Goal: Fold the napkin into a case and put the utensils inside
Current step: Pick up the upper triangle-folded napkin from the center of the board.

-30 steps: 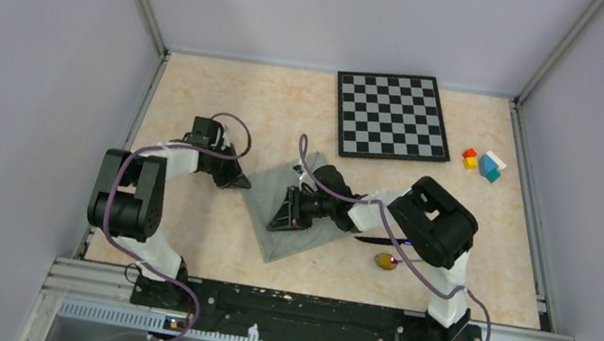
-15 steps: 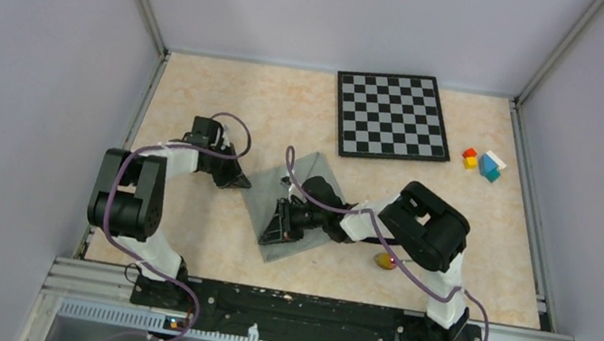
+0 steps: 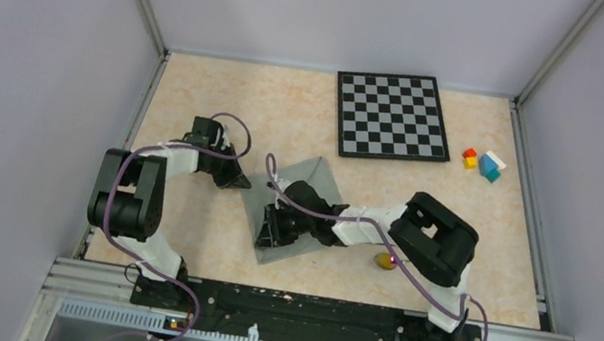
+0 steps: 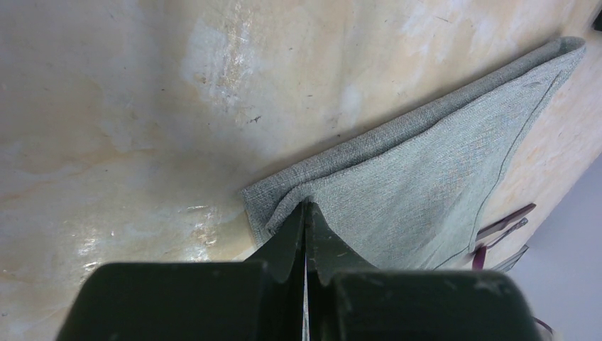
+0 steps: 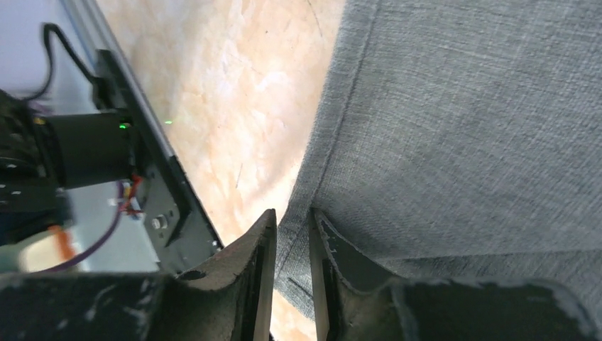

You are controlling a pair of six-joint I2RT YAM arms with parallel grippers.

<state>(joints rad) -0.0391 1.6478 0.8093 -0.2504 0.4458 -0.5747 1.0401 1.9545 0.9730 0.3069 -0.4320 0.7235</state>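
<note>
The grey-green napkin (image 3: 310, 181) lies folded on the table's middle, one long fold along its left side (image 4: 412, 177). My left gripper (image 3: 237, 183) sits at its left corner with the jaws shut on the cloth there (image 4: 306, 204). My right gripper (image 3: 268, 237) reaches across the napkin to its near-left edge. Its jaws stand a narrow gap apart with the hemmed edge of the napkin (image 5: 461, 128) between the right gripper's tips (image 5: 292, 213). The spoon (image 3: 385, 260), with a yellow-red bowl, lies beside the right arm's elbow. The knife is hidden under that arm.
A black-and-white chessboard (image 3: 392, 116) lies at the back right, with small coloured blocks (image 3: 483, 163) to its right. A metal rail (image 3: 305, 304) with the arm bases runs along the near edge; the black base (image 5: 142, 185) shows close to the right gripper.
My right gripper has slid left and nearer across the napkin to its near-left edge, baring more of the cloth's far part. The left arm has stayed put.
</note>
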